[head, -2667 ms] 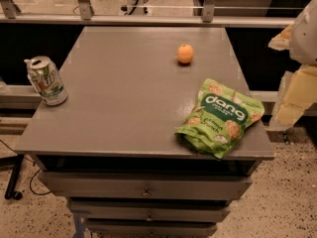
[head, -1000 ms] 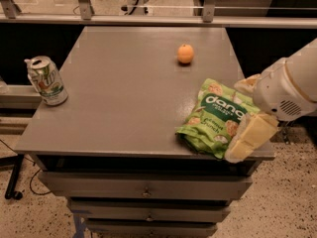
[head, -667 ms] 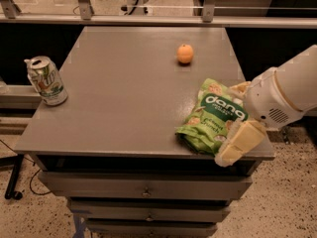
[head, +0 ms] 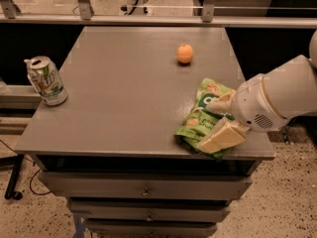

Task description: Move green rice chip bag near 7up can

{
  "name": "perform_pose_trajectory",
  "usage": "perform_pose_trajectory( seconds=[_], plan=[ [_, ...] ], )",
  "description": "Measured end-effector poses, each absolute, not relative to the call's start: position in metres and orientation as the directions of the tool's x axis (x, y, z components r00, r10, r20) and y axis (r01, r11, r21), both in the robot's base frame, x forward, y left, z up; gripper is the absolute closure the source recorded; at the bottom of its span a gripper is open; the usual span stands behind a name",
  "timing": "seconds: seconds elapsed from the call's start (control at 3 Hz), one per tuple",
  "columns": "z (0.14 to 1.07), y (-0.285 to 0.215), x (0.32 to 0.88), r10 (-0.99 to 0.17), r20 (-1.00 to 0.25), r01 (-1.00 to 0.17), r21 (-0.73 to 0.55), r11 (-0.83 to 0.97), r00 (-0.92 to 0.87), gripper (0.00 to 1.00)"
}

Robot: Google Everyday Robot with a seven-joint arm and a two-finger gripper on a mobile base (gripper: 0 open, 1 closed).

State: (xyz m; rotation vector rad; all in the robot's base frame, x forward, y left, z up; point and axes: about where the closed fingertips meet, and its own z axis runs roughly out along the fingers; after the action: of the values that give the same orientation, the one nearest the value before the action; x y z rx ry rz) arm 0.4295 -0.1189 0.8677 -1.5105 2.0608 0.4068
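The green rice chip bag (head: 200,118) lies flat near the front right corner of the grey table (head: 124,93). My gripper (head: 220,128) reaches in from the right and sits right over the bag's right half, hiding much of its label; one cream finger (head: 223,137) lies across its front edge. The 7up can (head: 45,81) stands slightly tilted at the table's left edge, far from the bag.
A small orange fruit (head: 184,53) sits on the table behind the bag. Drawers (head: 143,190) run below the table's front edge. A metal rail (head: 148,19) lines the far side. My white arm (head: 282,95) covers the table's right edge.
My arm has swung in from the right, off the table's side, and lowered over the bag. The bag, can and fruit have not moved.
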Motion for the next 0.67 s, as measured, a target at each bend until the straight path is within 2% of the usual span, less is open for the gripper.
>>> perform_pose_trajectory(
  seconds=[0.67],
  plan=[
    [0.8605, -0.1195, 0.4263, -0.771, -0.591, -0.936, -0.073, 0.343, -0.237, 0.88]
  ],
)
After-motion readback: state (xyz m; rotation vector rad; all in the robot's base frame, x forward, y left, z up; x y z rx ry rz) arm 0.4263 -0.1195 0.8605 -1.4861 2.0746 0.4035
